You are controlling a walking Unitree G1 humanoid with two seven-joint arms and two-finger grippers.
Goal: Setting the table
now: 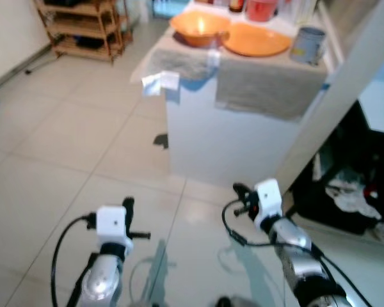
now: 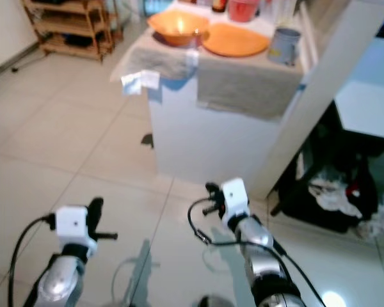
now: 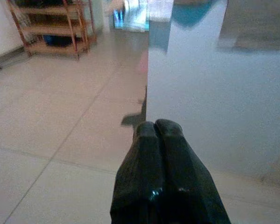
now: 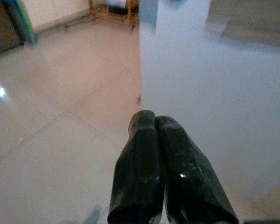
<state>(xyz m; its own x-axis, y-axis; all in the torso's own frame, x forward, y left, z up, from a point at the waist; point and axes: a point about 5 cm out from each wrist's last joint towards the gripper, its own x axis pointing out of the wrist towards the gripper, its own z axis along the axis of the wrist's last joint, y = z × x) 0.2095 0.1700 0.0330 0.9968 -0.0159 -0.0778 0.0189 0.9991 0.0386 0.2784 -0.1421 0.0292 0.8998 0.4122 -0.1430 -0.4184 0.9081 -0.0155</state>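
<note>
Pale glossy floor tiles spread out under me, square and reflective. Ahead stands a white boxy table with smooth flat sides; grey, coarse-looking cloths drape over its near edge. On the tabletop, near that edge, sits a round orange bowl, and just beside it a flat orange plate. A grey cylindrical mug stands at the near right corner. A red container stands behind the plate. A slatted wooden shelf rack stands far off on the left, against the wall.

My left gripper hangs low over the tiles, short of the table, its two black rubbery fingers pressed together on nothing. My right gripper hangs near the table's side, fingers likewise pressed together and empty.
</note>
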